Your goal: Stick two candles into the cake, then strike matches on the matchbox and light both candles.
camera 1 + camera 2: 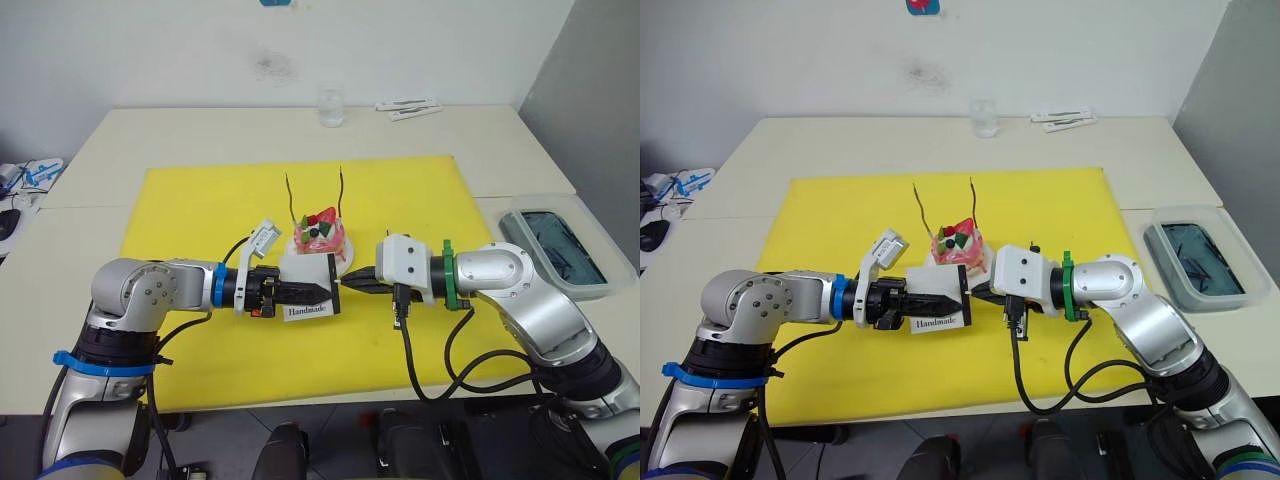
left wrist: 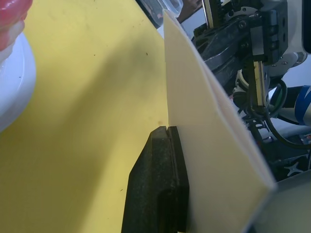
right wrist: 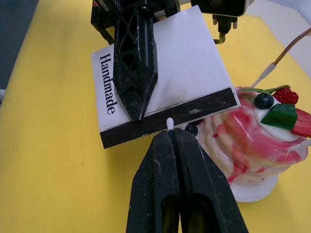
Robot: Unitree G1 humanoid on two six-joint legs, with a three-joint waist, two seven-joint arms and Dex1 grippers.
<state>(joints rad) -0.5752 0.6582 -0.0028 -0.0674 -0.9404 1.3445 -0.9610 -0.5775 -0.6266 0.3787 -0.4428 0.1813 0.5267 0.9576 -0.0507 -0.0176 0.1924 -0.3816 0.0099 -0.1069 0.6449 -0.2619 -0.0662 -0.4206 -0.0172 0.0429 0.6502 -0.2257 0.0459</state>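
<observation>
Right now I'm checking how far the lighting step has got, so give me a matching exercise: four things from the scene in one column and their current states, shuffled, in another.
Things:
1. matchbox
2. match
3. candles
4. glass

States:
A. standing in the cake, unlit
B. pale tip at the black striking strip, pinched in the right gripper
C. at the far table edge, off the yellow mat
D. held off the mat by the left gripper

Pairs: 1-D, 2-B, 3-A, 4-C
</observation>
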